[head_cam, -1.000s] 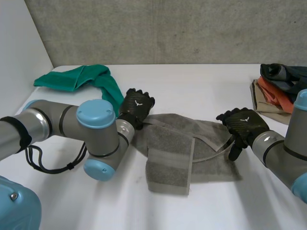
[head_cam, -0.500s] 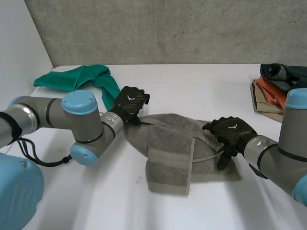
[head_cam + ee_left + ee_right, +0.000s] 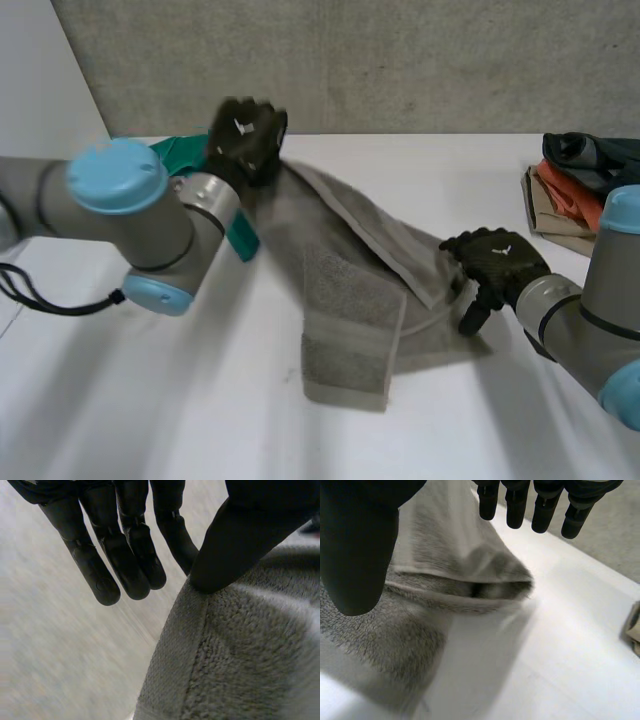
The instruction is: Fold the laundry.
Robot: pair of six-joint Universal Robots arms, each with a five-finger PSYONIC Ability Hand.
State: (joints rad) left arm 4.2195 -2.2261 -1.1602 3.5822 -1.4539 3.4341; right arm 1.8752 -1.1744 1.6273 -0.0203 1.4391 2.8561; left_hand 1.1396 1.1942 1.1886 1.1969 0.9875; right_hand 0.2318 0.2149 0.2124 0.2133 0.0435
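Left hand [image 3: 245, 140] is now raised above the far-left part of the white table [image 3: 180, 400]; half a second ago it sat low at the cloth's far corner. I read its thumb as pinching that corner of the grey towel [image 3: 350, 290], with the fingers nearly straight. The towel slopes from that hand down to the table, its near end folded flat. Right hand [image 3: 497, 262] has barely shifted. It rests at the towel's right edge, fingers and thumb spread, gripping nothing.
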